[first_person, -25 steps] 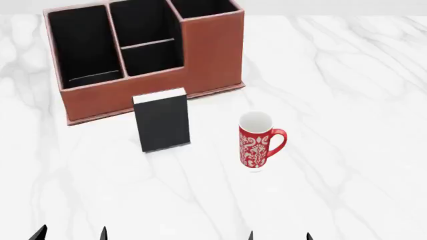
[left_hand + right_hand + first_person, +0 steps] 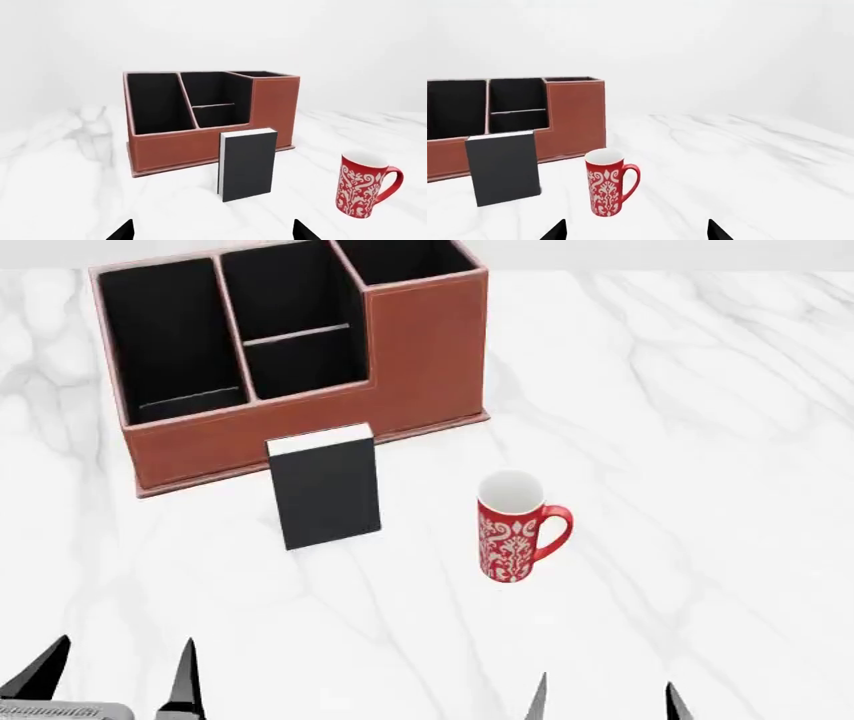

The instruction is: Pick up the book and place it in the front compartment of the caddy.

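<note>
Two grippers show only as dark fingertips at the near edge of the head view, the left gripper (image 2: 114,680) and the right gripper (image 2: 603,702), each with its tips spread wide apart and nothing between them, touching neither the objects nor, as far as can be seen, the marble table (image 2: 694,440). Both hang well short of everything on the table, with bare white marble stretching between them and the objects. The book (image 2: 324,488) stands upright on its lower edge, black cover facing the robot, white page edges on top, just in front of the caddy (image 2: 427,360) and near its low front wall; whether the two touch cannot be told. The caddy sits at the far left, its black-lined compartments open upward, its tall section on the right. A red-and-white mug (image 2: 514,530) stands to the right of the book, apart from it, handle pointing right. Open marble lies to the right of the mug and caddy.
</note>
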Robot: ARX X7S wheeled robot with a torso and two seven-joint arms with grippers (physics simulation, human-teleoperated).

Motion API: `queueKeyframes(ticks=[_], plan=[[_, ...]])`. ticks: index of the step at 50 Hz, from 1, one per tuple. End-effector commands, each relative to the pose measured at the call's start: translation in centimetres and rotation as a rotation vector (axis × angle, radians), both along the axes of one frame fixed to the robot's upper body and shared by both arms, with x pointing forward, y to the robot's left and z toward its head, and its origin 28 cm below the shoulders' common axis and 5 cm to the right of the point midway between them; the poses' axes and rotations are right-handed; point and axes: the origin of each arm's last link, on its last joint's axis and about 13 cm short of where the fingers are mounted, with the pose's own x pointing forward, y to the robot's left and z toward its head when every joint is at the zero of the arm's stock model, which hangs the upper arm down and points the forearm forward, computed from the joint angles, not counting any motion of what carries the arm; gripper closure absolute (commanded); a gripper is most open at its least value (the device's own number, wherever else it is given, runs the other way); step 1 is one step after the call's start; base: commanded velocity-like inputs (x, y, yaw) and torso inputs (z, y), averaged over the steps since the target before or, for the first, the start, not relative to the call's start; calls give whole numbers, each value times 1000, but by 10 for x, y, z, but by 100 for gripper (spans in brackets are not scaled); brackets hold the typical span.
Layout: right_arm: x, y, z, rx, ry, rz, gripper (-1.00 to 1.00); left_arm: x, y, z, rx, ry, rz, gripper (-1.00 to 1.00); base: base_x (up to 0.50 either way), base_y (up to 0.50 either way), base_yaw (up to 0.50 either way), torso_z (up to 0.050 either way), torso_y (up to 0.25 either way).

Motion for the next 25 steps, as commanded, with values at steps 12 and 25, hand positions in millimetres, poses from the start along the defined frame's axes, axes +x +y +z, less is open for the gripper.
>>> queueKeyframes(ticks=[12,25], plan=[[-43,-27,64,10,-257,-248,-100,9,10,53,-10,-136,-17,-100,125,27,0,0,0],[-51,-30,64,40,-309,-232,-100,10,18,56,-51,-189,-49,-100,136,17,0,0,0]])
